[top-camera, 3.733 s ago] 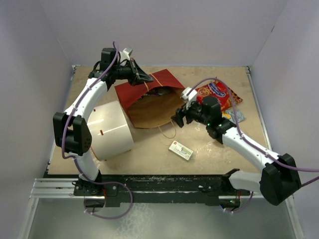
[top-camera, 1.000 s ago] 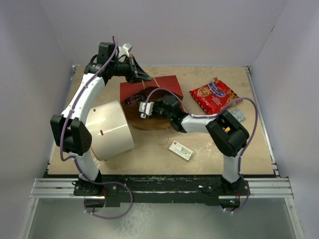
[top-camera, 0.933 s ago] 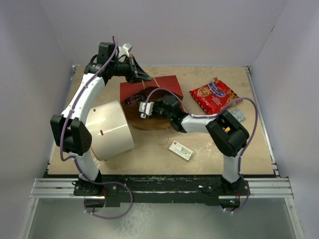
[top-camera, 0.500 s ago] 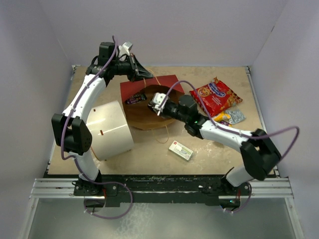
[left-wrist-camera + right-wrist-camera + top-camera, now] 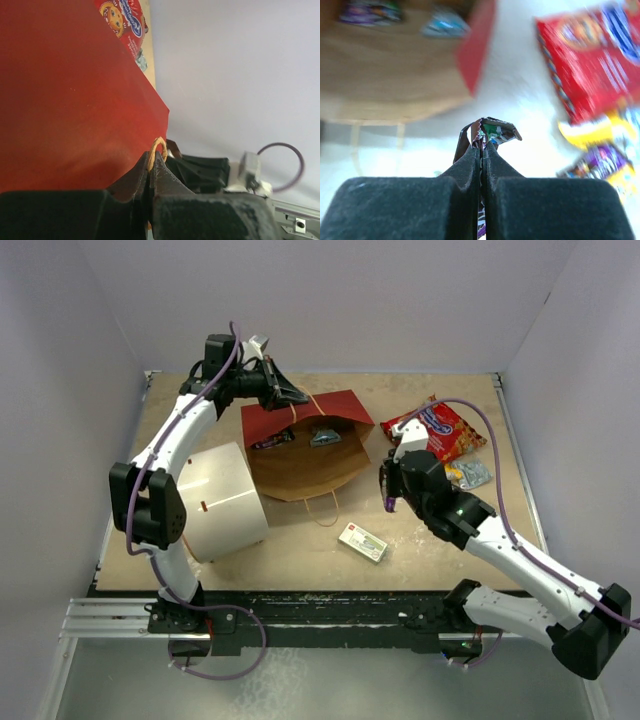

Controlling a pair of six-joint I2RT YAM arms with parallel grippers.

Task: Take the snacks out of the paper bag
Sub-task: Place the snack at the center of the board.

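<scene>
The paper bag (image 5: 313,408), red outside and brown inside, lies on its side with its mouth towards the arms. My left gripper (image 5: 299,397) is shut on its twisted handle (image 5: 158,148) at the top edge. A purple packet (image 5: 271,439) and a pale blue wrapper (image 5: 325,436) lie inside the bag. My right gripper (image 5: 387,487) is outside the mouth, to its right, shut on a small brown and purple packet (image 5: 496,131). The red cookie bag (image 5: 440,430) and yellow and purple candy packs (image 5: 465,475) lie on the table at the right.
A big white cylinder (image 5: 226,499) lies left of the bag under the left arm. A small white-and-green box (image 5: 362,541) lies in front of the bag's mouth. The bag's other handle (image 5: 330,506) trails on the table. Walls close the table at the back and sides.
My right arm has pulled back out of the bag's mouth and swung right, carrying the small packet. The left gripper has kept its hold on the handle.
</scene>
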